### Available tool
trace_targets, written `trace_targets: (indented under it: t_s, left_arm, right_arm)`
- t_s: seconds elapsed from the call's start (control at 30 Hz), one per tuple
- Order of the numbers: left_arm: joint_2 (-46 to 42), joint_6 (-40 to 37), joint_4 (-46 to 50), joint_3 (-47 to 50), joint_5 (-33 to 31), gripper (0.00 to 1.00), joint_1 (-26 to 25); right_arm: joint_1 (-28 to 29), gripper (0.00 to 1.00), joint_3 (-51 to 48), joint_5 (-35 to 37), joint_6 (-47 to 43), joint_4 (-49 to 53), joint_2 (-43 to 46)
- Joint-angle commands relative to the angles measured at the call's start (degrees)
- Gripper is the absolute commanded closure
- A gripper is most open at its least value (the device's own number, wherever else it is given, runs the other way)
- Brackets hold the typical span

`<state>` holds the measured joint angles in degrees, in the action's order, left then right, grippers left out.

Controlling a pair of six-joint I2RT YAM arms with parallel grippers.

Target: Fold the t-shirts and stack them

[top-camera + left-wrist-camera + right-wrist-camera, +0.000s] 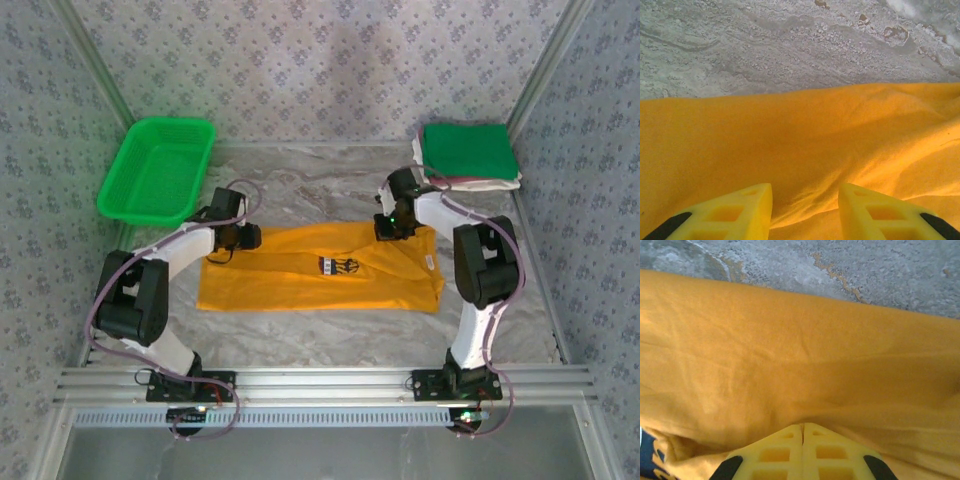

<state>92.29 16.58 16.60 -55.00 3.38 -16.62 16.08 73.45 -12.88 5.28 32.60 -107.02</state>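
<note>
Right wrist: right claw (803,426) closed tight at orange t-shirt (790,355), pinch unclear; left claw (805,189) narrowly parted.

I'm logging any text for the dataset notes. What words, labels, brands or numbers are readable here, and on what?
None can be read.
Chest print on the orange-yellow t-shirt: dark with white marks, too small and blurred to read.
Green basket and folded shirt stack: no text seen.
</note>
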Motion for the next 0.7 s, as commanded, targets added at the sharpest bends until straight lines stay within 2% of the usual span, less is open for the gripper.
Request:
trace_targets:
  t_s: [0.0, 0.07, 0.27, 0.4, 0.47, 0.6, 0.63, 0.67]
  left_arm:
    - [1.0, 0.9, -0.7, -0.7, -0.6, 0.61, -0.1]
    - [1.5, 1.0, -1.0, -0.6, -0.8, 0.61, 0.0]
    - [2.9, 1.4, -0.9, -0.5, -1.7, 0.61, 0.1]
    - [2.7, 2.1, -0.9, -0.3, -2.7, 0.61, 0.1]
    - [2.8, 2.1, -0.6, -0.4, -2.8, 0.62, 0.1]
    - [2.9, 2.2, -0.7, -0.1, -3.8, 0.62, 0.1]
    - [2.9, 2.2, -0.8, -0.2, -3.8, 0.62, 0.1]
    - [3.0, 2.3, -0.7, -0.3, -3.9, 0.62, 0.2]
  right_arm:
    - [1.3, 0.95, -1.3, 0.9, 0.3, 1.2, 5.1]
    - [2.1, 1.0, -2.0, 1.0, 0.4, 2.2, 6.2]
    - [7.0, 0.98, -6.9, 3.8, 2.8, 4.5, 12.0]
    - [11.3, 0.98, -11.3, 7.1, 9.7, 5.5, 17.1]
    - [15.4, 0.96, -13.5, 9.6, 13.4, 6.6, 20.0]
    - [21.4, 0.85, -18.7, 10.2, 19.6, 7.2, 24.2]
    - [22.4, 0.78, -19.8, 10.3, 21.2, 7.7, 25.0]
    - [23.1, 0.65, -20.8, 10.1, 22.5, 8.4, 25.6]
